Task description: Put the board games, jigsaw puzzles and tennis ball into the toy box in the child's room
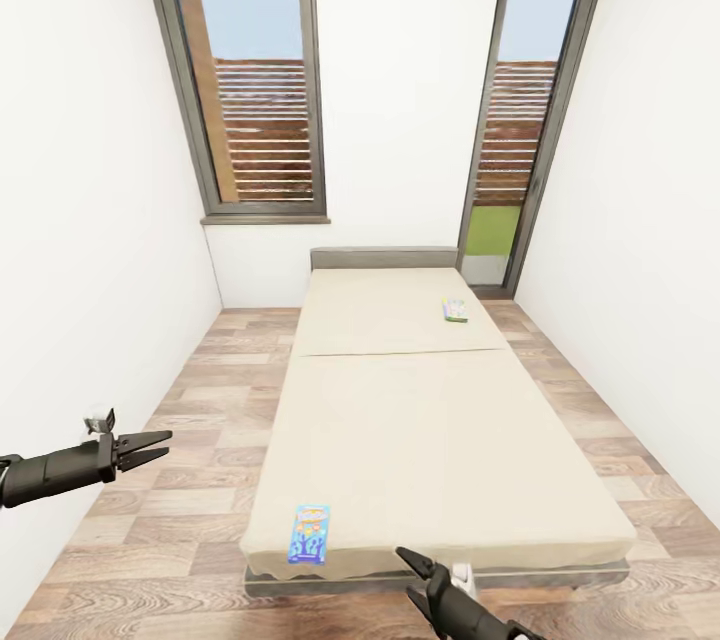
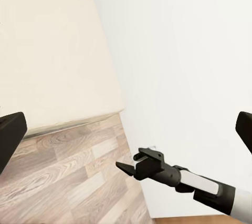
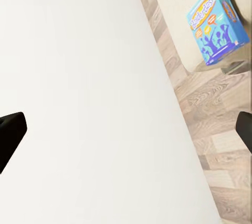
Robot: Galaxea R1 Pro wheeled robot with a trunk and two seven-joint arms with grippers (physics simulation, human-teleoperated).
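A narrow white-walled room holds a bed [image 1: 440,420] running lengthwise away from the robot, its beige mattress bare apart from two board games. The blue game [image 1: 309,533] lies flat near the foot edge, toward the bed's left corner; the right wrist view shows the same box [image 3: 217,22] at the mattress edge, just above the wood floor [image 3: 220,145]. The green game [image 1: 455,310] lies flat far up the bed, near the headboard [image 1: 383,257] and close to the right edge. The two games are well apart.

The left hand [image 1: 150,448] hangs over the floor [image 1: 190,440] to the left of the bed, near the left wall, pointing toward the bed. Its two fingers are spread a little and hold nothing; in its own wrist view the dark fingertips [image 2: 11,134] sit at opposite edges of the picture with bed and floor between them.

The right hand [image 1: 412,560] sits low in the head view, just in front of the foot of the bed and to the right of the blue game, not touching it. From the head view I cannot tell its spread, but its wrist view shows the fingertips [image 3: 10,134] wide apart with nothing between. The left wrist view also catches the right hand [image 2: 126,167] against the white wall.

Two tall windows [image 1: 255,80] flank the far wall.
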